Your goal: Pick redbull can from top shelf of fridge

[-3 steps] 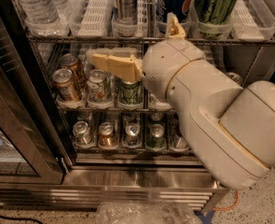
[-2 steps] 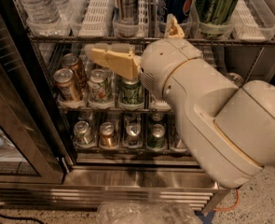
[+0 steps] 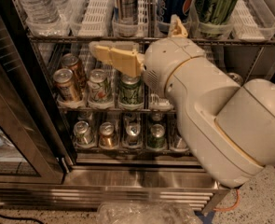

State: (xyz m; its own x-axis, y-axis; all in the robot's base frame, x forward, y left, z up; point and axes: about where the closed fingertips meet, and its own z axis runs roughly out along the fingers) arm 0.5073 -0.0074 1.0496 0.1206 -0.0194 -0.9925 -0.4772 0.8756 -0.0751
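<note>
**A:** Where is the gripper?
**B:** The gripper (image 3: 105,53) is in front of the middle rack (image 3: 76,108), just under the top shelf (image 3: 151,39). It is open.
**A:** And the redbull can?
**B:** One redbull can (image 3: 126,3) stands on the top shelf of the fridge (image 3: 127,178), above the gripper. Right of it are one blue can (image 3: 174,3) and one green can (image 3: 214,3).

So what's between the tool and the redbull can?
Camera view: the tool hangs just below the top shelf; that shelf's front wire edge and the clear tray front stand between it and the redbull can above.
</note>
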